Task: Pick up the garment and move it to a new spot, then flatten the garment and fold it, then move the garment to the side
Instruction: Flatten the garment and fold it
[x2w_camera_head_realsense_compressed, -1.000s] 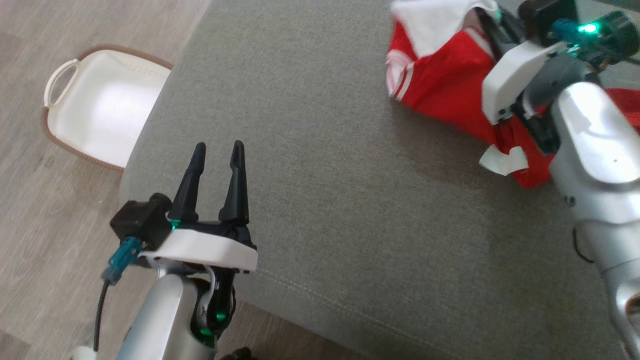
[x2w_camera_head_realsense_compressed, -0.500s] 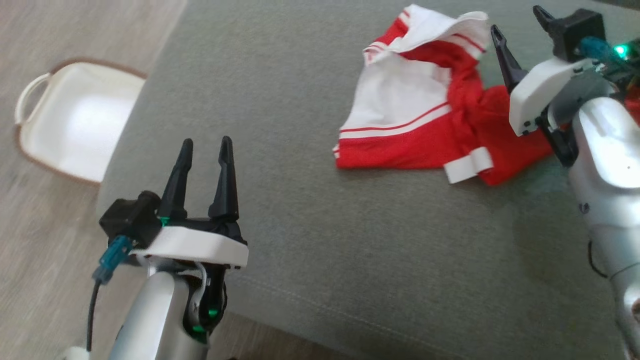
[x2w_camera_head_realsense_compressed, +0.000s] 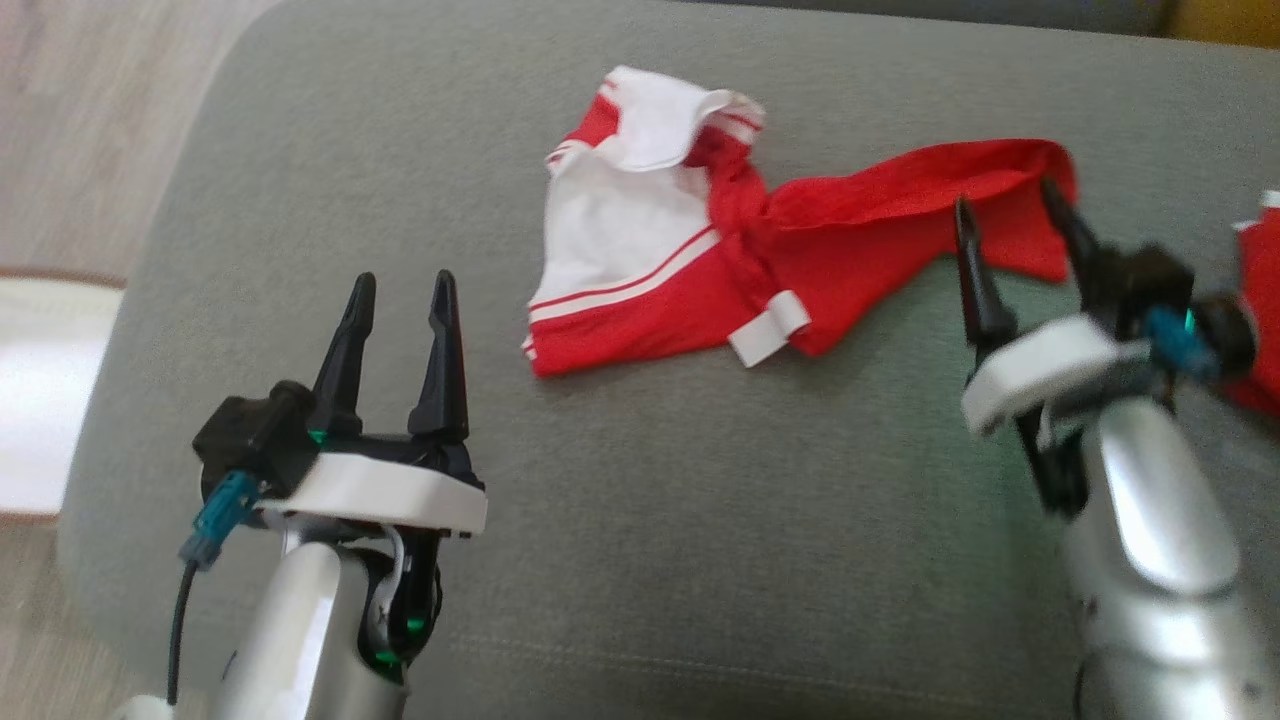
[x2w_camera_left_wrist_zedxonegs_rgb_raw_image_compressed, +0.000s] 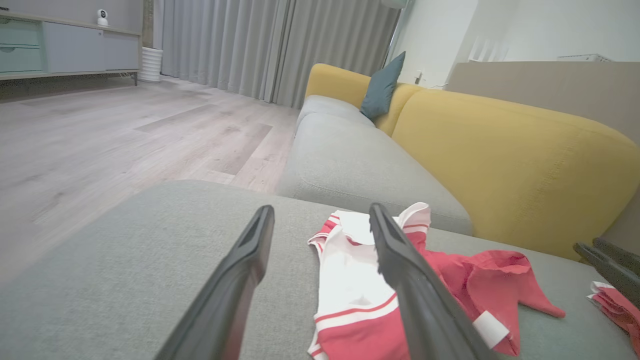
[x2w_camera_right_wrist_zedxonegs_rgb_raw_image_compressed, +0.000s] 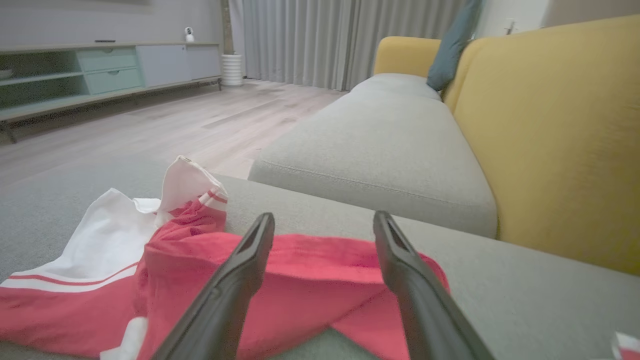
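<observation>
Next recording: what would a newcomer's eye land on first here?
First, the crumpled red-and-white garment, lying bunched across the middle of the grey fabric cushion. Next, the right gripper, open, its dark fingers at the garment's red trailing end, while the left gripper hangs open over bare cushion at lower left. In the wrist views, the mustard-yellow sofa back stands out behind.

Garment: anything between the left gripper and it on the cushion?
Nothing visible. Only bare grey cushion lies between the open left gripper and the red-and-white garment. The right gripper, jaws open, is at the garment's red end.
</observation>
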